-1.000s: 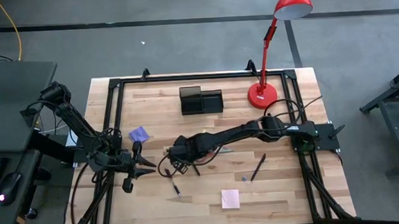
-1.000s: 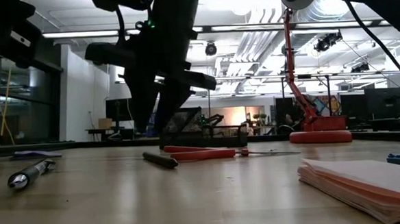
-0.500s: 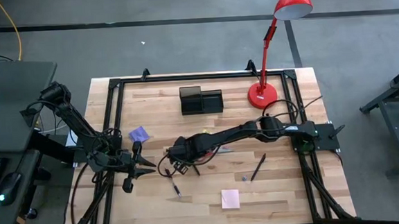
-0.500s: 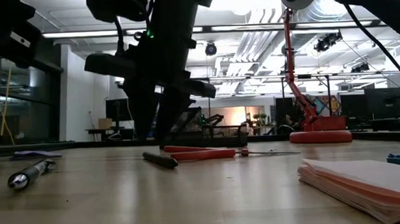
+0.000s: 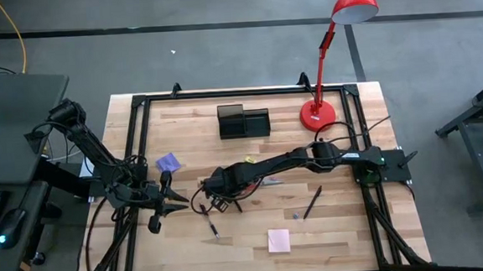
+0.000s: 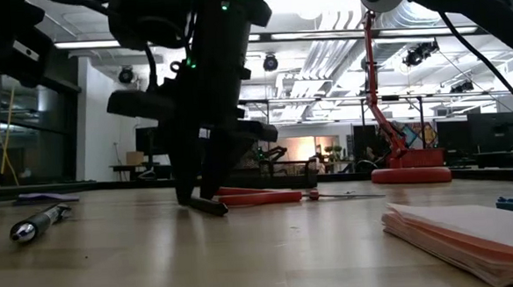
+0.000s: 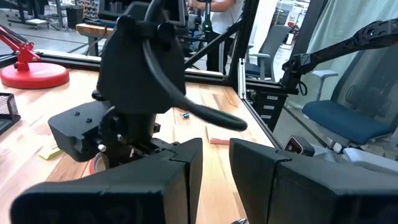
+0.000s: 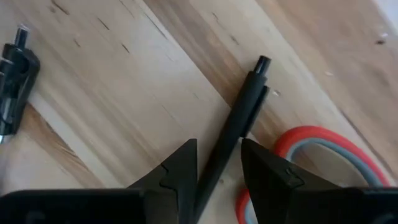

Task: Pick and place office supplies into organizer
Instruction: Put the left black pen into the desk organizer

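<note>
The left tool [image 5: 171, 199] waits at the bench's [image 5: 348, 221] nine o'clock edge, jaws narrow and empty. At centre, the right tool [image 5: 214, 196] straddles a black pen [image 8: 233, 140] lying beside the scissors [image 8: 323, 144], seemingly not yet gripping. The organizer [image 5: 243, 121] stands at twelve o'clock.

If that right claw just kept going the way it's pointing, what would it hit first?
Most likely the black pen: the right gripper points down at the table with the pen between its open fingers, red scissors just beside.
</note>
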{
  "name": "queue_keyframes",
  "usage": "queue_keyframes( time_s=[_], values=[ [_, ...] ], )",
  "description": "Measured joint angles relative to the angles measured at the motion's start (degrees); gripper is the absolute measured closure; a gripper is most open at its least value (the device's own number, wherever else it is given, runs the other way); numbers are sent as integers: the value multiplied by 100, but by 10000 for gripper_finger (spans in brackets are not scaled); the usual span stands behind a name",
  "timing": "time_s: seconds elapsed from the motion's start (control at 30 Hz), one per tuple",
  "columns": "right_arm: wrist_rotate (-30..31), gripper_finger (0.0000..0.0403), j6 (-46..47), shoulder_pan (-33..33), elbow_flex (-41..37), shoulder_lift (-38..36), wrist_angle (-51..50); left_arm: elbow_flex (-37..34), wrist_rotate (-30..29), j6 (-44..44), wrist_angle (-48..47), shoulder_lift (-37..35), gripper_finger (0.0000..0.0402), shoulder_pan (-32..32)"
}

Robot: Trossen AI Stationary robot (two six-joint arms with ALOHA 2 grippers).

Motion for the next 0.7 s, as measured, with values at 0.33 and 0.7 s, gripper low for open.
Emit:
queue_keyframes(
  time_s=[0.33,0.7],
  values=[
    [-846,284,-58,-209,7,20,-12,0,0,-2,0,0,328,1],
    [-961,291,-30,-304,7,20,-86,0,0,-4,-80,0,328,-1]
  ],
)
